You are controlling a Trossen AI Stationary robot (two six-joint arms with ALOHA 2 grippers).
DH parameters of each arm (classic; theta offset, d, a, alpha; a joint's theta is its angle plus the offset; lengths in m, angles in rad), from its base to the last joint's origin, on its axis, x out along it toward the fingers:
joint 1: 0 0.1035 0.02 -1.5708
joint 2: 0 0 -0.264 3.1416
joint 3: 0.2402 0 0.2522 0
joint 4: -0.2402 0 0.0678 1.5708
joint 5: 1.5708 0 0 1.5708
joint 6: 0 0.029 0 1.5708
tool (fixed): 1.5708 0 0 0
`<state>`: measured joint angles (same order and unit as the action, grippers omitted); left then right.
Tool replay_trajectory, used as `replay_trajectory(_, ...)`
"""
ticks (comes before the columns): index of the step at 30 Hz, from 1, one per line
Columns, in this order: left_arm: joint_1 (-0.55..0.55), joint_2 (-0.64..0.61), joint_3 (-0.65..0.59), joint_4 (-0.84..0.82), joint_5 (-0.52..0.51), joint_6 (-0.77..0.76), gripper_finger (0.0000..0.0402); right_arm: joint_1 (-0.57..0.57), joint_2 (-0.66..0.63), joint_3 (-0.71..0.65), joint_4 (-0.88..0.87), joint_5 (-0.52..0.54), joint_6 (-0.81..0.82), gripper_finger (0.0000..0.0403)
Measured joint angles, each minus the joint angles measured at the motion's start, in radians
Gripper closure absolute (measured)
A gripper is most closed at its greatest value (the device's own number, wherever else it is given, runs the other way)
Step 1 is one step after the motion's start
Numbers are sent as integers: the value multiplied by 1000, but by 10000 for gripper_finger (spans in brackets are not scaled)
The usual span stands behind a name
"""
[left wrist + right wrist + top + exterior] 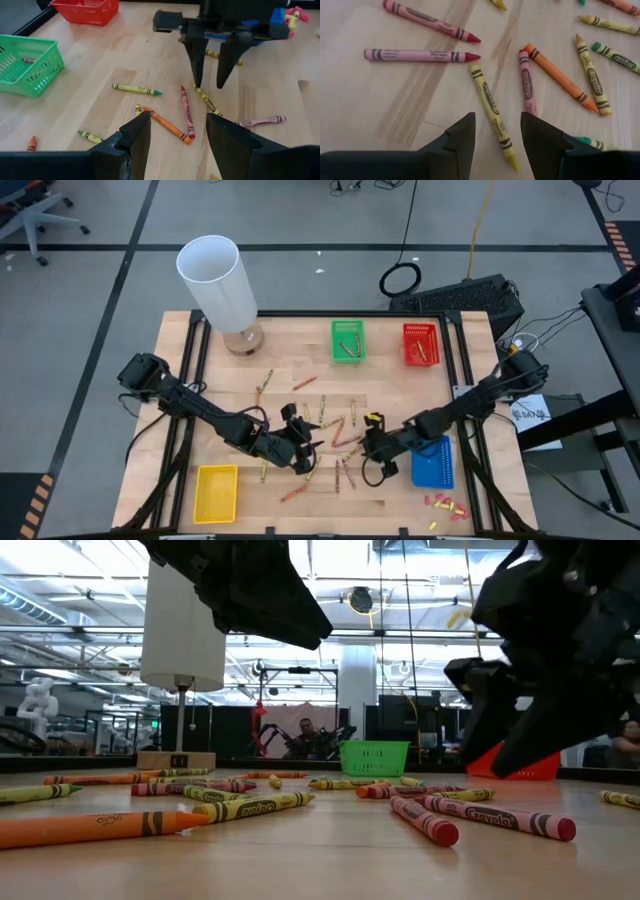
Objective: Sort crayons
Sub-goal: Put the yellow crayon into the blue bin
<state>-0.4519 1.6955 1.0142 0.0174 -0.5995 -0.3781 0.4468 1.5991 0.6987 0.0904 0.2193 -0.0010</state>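
Crayons (335, 430) are lying scattered mid-tabletop (300, 350). Your right claw (496, 131), fingers apart, is hovering over a yellow crayon (492, 107); you are wanting it centred before closing. Left claw (175, 131) is waiting, fingers apart, nearby.

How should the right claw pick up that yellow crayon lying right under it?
From straight above, pinching the yellow crayon across its wrapped middle. It lies flat, apart from its neighbours, so the open right gripper can likely put one finger on each long side, clear of the pink crayon beside it.
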Motion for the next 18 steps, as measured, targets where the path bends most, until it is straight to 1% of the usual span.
replay_trajectory(4, 0, 0, 0, 0, 0, -1, 212, -24, 34, 0, 12, -40, -11, 262)
replay_trajectory(8, 0, 0, 0, 1, -1, -1, 212, -38, 62, 0, 16, -43, -8, 262)
replay_trajectory(11, 0, 0, 0, 1, -1, -1, 212, -50, 71, 2, 19, -69, -6, 265)
replay_trajectory(14, 0, 0, 0, 1, -3, -1, 212, -58, 72, 2, 19, -86, -4, 282)
replay_trajectory(18, 0, 0, 0, 1, -5, 0, 212, -66, 73, 2, 17, -117, -10, 321)
